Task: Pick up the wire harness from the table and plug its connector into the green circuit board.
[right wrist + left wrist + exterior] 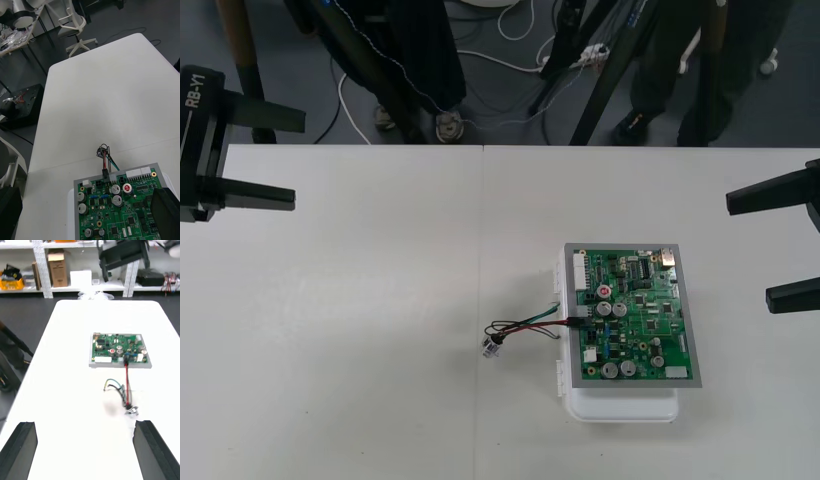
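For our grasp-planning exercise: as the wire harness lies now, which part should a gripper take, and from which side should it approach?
Probably the round metal socket, approached from above by the left gripper. It lies free on the table, away from the green circuit board, while the plug seems seated at the board's edge and the thin wires loop loosely.

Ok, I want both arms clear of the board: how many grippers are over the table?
2. The left gripper is at the table's left edge, the right gripper at its right edge; both have open fingers, far from the circuit board.
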Available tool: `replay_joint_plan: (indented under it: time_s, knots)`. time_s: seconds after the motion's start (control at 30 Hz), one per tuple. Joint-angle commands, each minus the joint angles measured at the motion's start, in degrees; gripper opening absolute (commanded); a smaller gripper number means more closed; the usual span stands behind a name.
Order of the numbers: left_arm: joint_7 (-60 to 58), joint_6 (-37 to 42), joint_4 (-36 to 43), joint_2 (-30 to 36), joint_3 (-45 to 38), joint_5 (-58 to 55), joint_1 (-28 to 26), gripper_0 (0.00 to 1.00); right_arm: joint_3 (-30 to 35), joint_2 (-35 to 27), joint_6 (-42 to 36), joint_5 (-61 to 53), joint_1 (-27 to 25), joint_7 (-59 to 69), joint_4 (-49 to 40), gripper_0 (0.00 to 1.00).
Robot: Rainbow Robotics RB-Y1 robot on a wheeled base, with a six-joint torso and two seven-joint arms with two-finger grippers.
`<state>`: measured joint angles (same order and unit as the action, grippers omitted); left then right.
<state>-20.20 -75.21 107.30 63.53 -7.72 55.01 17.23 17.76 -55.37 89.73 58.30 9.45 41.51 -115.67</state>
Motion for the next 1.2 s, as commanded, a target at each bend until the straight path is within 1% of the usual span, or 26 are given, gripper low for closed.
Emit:
replay_joint_plan:
  time_s: [0.03,0.4,0.67,0.93,1.2]
  knots:
    - [-2.48,-1.87,2.65,2.65,-2.74,1.15,-1.94,0.75,2.11,-2.46,0.27,0.67,1.62,2.62,-2.63,1.00]
    - [-2.66,-1.52,3.09,0.98,-2.74,2.91,-1.85,0.75,2.46,-2.46,0.27,1.20,1.80,-0.02,-3.86,1.00]
    - [-2.66,-1.52,3.09,0.98,-2.74,2.91,-1.85,0.75,2.28,-2.46,0.27,2.61,1.88,-9.51,-3.95,1.00]
    - [-2.66,-1.52,3.09,0.98,-2.74,2.91,-1.85,0.75,1.05,-2.46,0.27,2.43,1.88,-9.16,-1.93,1.00]
    - [-2.66,-1.52,3.09,0.98,-2.74,2.91,-1.85,0.75,1.05,-2.46,0.27,2.43,1.88,-9.16,-1.93,1.00]
